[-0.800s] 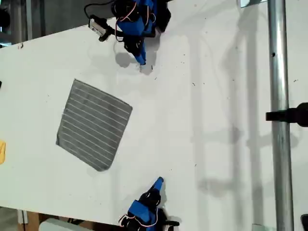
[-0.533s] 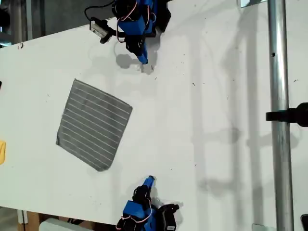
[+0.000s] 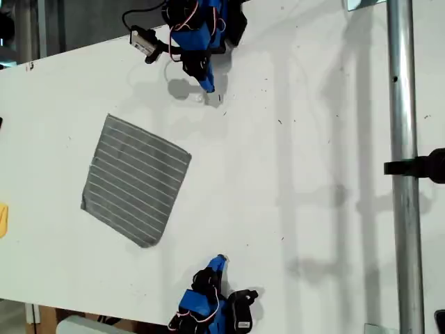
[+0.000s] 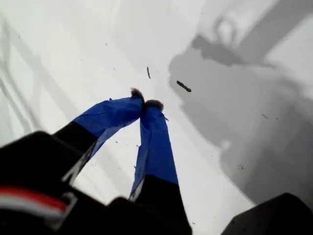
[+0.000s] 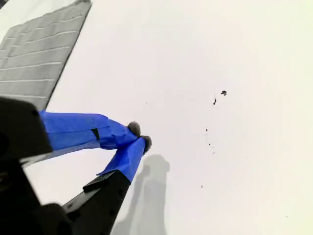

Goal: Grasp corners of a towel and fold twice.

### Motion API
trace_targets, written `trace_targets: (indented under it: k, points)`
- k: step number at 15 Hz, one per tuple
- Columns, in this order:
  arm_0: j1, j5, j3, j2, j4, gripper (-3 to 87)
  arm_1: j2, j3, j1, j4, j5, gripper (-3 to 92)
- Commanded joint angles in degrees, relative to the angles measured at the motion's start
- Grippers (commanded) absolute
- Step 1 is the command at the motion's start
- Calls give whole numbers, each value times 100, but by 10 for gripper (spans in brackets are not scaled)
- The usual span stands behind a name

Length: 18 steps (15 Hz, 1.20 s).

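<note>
Towel (image 3: 136, 181) lies flat — grey, thin white stripes, roughly square.

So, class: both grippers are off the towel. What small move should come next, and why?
Probably open my second gripper and ease it toward a corner of the towel: both it and my first gripper are shut over bare table.
</note>
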Motion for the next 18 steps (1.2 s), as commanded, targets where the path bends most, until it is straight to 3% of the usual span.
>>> trace_targets:
  k: [1, 4, 10, 18]
  points:
    - [-105, 35, 26, 26, 26, -20, -9, -105, -62, 44, -53, -3]
    - [-88, 290, 26, 26, 26, -27, -9, -123, -97, 44, -53, -3]
    - [97, -237, -765, 26, 527, -29, -44, -642, -369, 62, 114, -3]
    - [-1028, 1397, -4430, -2733, 1195, -29, -4605, -4333, -193, -483, -826, -3]
